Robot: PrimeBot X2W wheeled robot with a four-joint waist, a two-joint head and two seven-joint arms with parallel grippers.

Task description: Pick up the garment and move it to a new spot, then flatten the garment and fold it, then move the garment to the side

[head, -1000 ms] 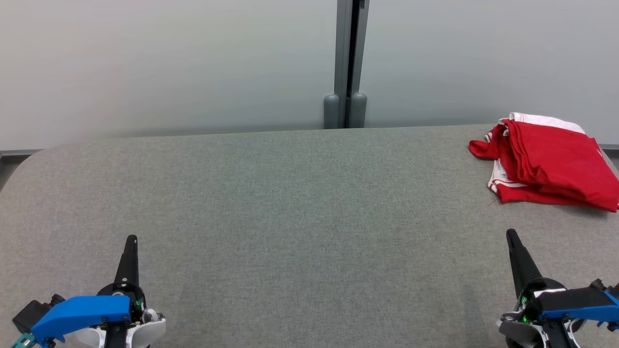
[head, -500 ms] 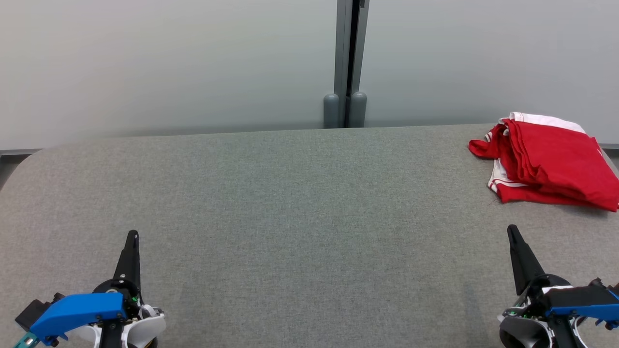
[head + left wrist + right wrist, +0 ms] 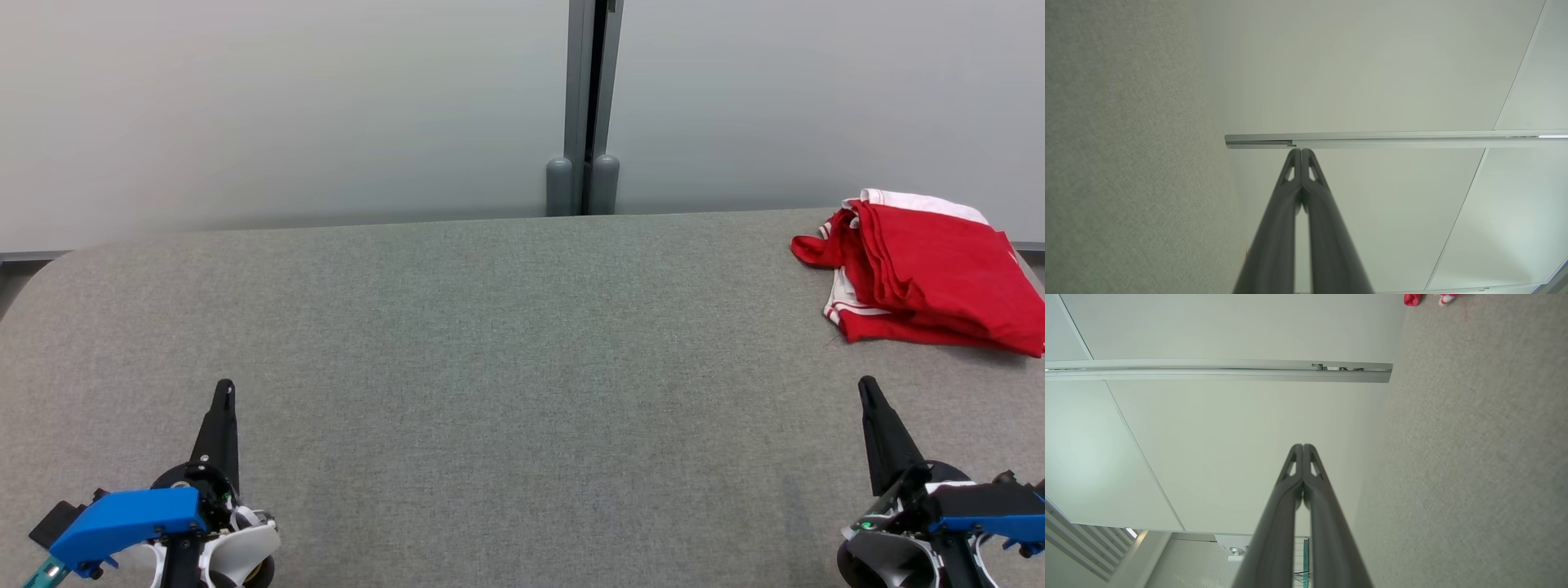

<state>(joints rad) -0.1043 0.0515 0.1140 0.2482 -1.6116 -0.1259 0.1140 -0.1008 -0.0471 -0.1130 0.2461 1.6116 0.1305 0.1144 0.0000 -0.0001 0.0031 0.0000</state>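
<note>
The left end effector (image 3: 224, 387) and right end effector (image 3: 866, 384), both pinched closed and empty, have stayed nearly in place over the bench (image 3: 522, 343). The folded red garment (image 3: 931, 273) lies unmoved at its far right.

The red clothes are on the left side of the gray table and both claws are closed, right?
No: the red clothes lie on the right side of the gray table, as the head view shows. The left claw and right claw are closed.
</note>
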